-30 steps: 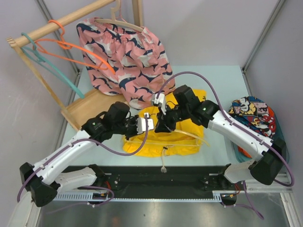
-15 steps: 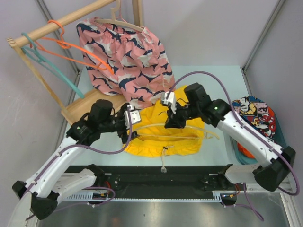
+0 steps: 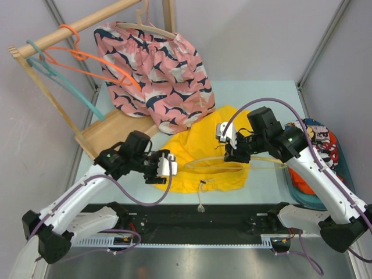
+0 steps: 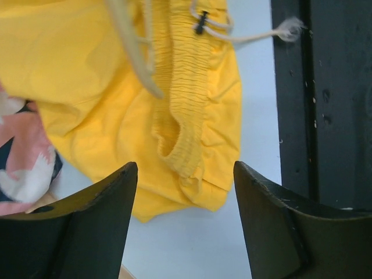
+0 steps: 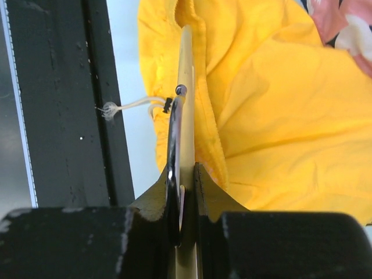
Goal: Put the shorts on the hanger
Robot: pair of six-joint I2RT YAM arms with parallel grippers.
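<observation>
My left gripper [image 4: 186, 168]: fingers apart, nothing between them, over the waistband corner of the shorts [image 3: 200, 148], which lie on the table [image 3: 261, 99], front centre. Right gripper [image 5: 186, 177]: clamped on the hanger [image 5: 186, 75], whose arm lies across the shorts near the waistband. Pink whale shorts [image 3: 154, 70] hang at their far edge. Cartoon-print garment [image 3: 311, 139] is well to the right.

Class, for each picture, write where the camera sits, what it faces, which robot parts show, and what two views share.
Top external: above and behind the robot, looking down on the table; the left arm and right arm show.
Left wrist: looking down past the open left gripper at the shorts.
Right wrist: looking along the right gripper, shut on the hanger.
Both wrist views share the drawstring.
</observation>
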